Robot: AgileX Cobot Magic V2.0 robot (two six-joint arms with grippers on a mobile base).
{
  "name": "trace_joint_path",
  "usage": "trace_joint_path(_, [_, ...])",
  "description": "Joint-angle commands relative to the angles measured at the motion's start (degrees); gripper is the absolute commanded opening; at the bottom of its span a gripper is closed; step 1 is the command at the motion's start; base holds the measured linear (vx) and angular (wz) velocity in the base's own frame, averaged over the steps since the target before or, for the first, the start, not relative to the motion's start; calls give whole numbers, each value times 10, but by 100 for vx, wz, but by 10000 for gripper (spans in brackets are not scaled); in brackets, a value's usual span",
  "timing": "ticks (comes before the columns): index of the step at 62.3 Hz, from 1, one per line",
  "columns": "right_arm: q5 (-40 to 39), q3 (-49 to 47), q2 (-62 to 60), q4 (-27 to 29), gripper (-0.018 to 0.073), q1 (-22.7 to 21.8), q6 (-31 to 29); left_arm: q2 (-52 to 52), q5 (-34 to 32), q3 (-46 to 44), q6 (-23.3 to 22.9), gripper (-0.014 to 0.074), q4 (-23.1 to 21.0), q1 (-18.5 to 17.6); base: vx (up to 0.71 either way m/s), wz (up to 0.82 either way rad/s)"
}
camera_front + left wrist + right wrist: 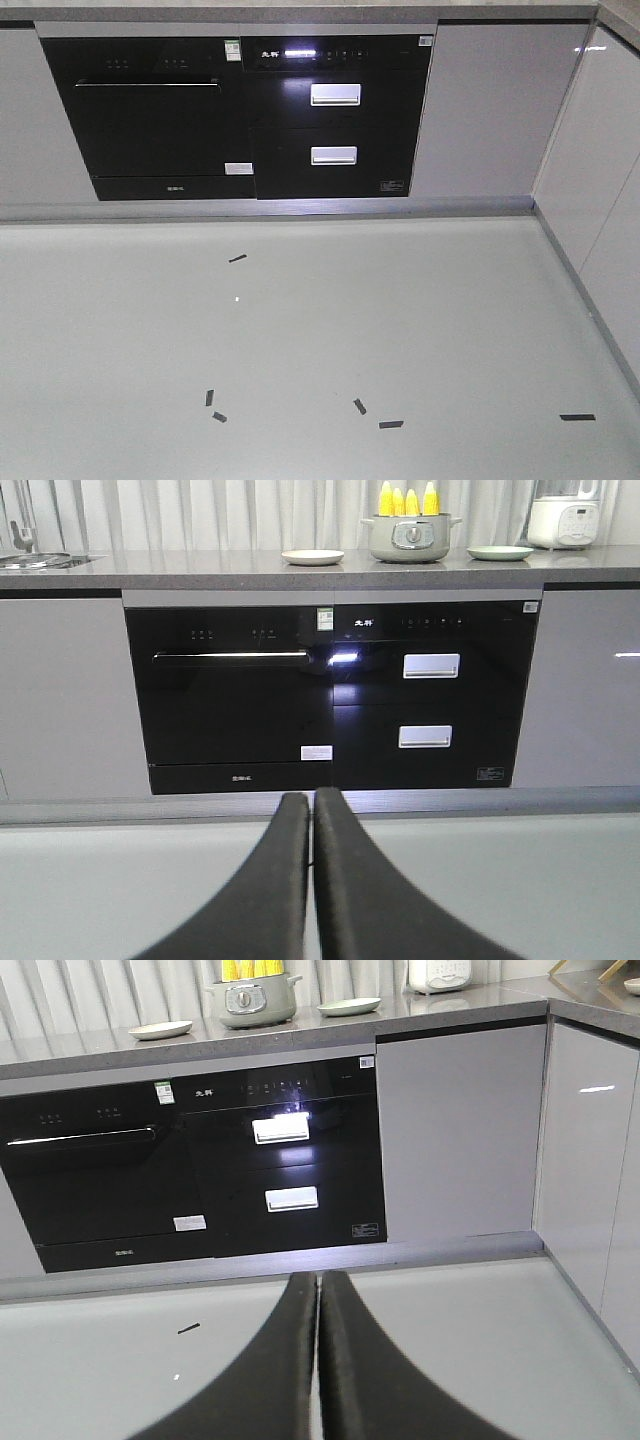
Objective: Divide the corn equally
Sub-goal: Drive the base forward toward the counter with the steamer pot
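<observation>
A wide pale grey floor (320, 340) takes up most of the room, running up to a wall of glossy light cabinets (490, 110) that turns a corner on the right. Set into those cabinets is a black built-in oven-like unit (150, 130), and beside it a black unit with two drawers (335, 120), each with a silver handle. A grey countertop (200, 570) runs along above them. High over the floor and facing the cabinets, the left gripper (311, 798) has its two dark fingers pressed together with nothing between them, and the right gripper (319, 1278) looks the same, closed and empty. On the counter above the drawer unit sits a greenish pot (410, 538) with a dial on its front. A pale plate (312, 556) lies to its left and a green plate (499, 552) to its right, both apart from it. The corn (408, 500), four yellow cobs by my count, stands upright in the pot, tips up. A few short black tape strips (237, 258) lie scattered on the floor.
</observation>
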Motion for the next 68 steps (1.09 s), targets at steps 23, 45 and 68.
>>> trace_joint_path(23, [-43,4,-2,-5,-1,-3,-2,-9,-43,-2,-4,-7,1,-1,0,0])
trace_joint_path(45, [-43,4,-2,-5,-1,-3,-2,-9,-43,-2,-4,-7,1,-1,0,0])
trace_joint_path(68, [-43,4,-2,-5,-1,-3,-2,-9,-43,-2,-4,-7,1,-1,0,0])
